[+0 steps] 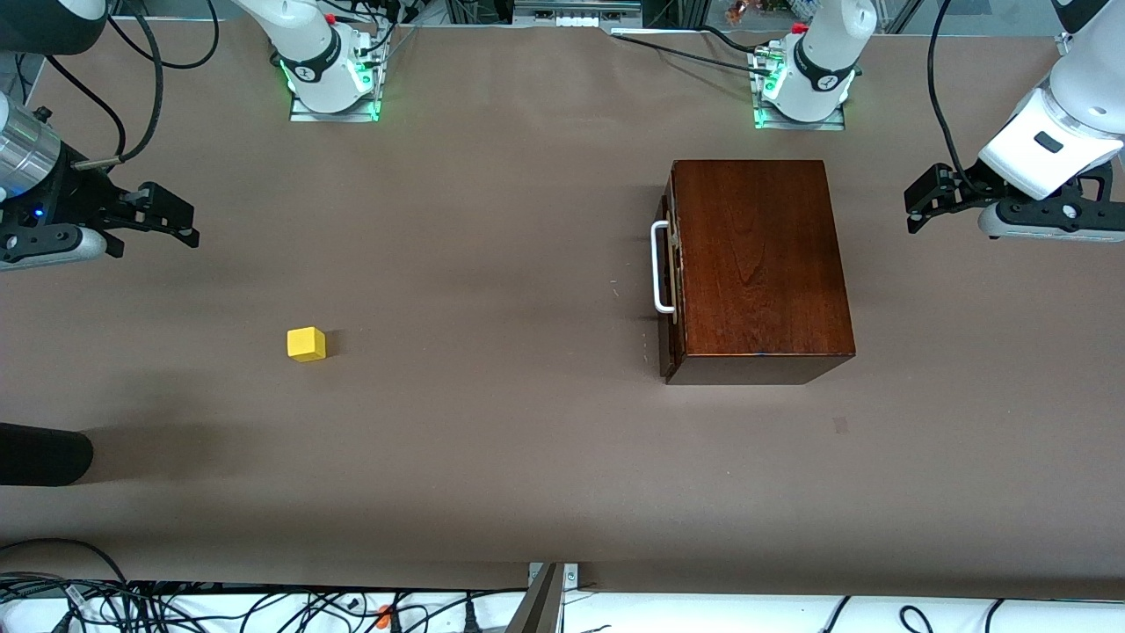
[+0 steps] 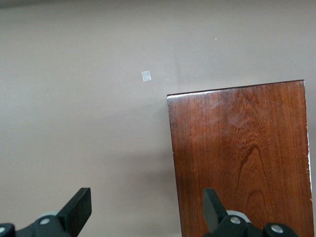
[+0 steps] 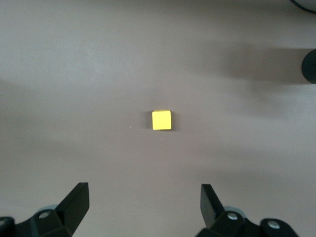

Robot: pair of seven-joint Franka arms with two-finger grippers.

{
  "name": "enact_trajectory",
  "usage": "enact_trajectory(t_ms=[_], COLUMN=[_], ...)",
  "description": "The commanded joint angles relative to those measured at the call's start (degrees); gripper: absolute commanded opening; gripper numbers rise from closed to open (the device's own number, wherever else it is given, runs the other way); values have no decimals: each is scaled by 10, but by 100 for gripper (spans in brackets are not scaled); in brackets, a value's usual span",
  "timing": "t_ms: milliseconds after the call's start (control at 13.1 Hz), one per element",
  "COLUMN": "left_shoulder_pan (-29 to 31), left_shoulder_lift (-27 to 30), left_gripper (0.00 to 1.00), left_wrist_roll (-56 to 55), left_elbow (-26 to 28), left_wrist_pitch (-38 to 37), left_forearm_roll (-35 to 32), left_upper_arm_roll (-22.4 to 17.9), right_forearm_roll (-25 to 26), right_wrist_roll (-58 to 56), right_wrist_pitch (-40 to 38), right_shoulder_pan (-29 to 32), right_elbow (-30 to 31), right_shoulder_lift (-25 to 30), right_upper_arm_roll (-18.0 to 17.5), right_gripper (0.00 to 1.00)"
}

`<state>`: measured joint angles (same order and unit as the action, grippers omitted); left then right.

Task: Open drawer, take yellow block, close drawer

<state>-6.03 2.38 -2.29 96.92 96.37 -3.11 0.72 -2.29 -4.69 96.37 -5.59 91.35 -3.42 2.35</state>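
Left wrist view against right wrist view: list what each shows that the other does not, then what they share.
Only the left wrist view shows the wooden box, seen from above, and a small pale mark on the table beside it. Only the right wrist view shows the yellow block, alone on the table, and a dark rounded object at the frame's edge. Both show the brown table and their own gripper, left gripper and right gripper, open and empty.

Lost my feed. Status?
Left gripper and right gripper open, empty. Drawer shut. Yellow block on the table, nothing blocking.
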Motion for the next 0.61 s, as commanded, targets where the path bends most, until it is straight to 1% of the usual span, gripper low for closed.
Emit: enact_trajectory(t_ms=[0, 535], left_shoulder_pan=[0, -1], left_shoulder_lift=[8, 4], left_gripper=[100, 100], left_wrist_roll=[4, 2], left_elbow=[6, 5], left_wrist_pitch=[-6, -8], left_forearm_roll=[10, 8], left_upper_arm_roll=[0, -1], right_forearm_roll=[5, 6], right_wrist_roll=[4, 5], right_wrist_pitch=[-7, -6], right_shoulder_pan=[1, 1], right_elbow=[-15, -14], right_shoulder_lift=[-5, -5], right_upper_arm_roll=[-2, -2], right_gripper=[100, 100])
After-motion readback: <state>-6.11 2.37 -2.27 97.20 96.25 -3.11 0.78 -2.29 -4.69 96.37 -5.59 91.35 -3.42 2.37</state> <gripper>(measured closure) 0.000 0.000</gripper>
